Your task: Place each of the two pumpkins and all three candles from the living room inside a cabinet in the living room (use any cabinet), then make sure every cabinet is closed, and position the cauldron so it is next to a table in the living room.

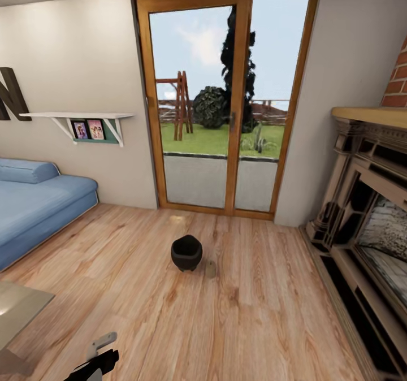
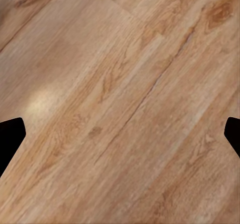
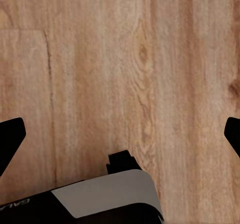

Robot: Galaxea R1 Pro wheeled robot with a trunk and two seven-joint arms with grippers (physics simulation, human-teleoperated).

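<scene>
Small round black cauldron (image 1: 186, 252) standing upright on the light-brown wood plank floor (image 1: 254, 319), mouth facing up, flared rim level, no long axis to speak of given the round belly. Placed in the open middle of the room, in front of the tall wood-framed glass door (image 1: 226, 98). Just beside it, on its right, a short stubby beige-grey candle (image 1: 210, 268), upright too, apart from the pot by a narrow gap; wick too small to make out.

Wide bare floor on every side of the cauldron. Bounded on the left by the blue upholstered sofa (image 1: 34, 206), well apart from the pot; on the right by the dark carved fireplace surround (image 1: 362, 211) with its pale wooden mantel, its base running along the floor edge. Corner of a pale flat table top (image 1: 20, 307) showing low on the left. White wall shelf (image 1: 79, 116) with two small framed pictures above the sofa.

Left gripper (image 2: 120, 134) over bare planks, black fingertips (image 2: 10, 136) far apart at the picture's two sides, nothing between them. Right gripper (image 3: 120, 134) likewise spread wide over bare floor, fingertips (image 3: 11, 136) at either side, holding nothing; a grey-and-black piece of the robot's body (image 3: 100, 196) below it.
</scene>
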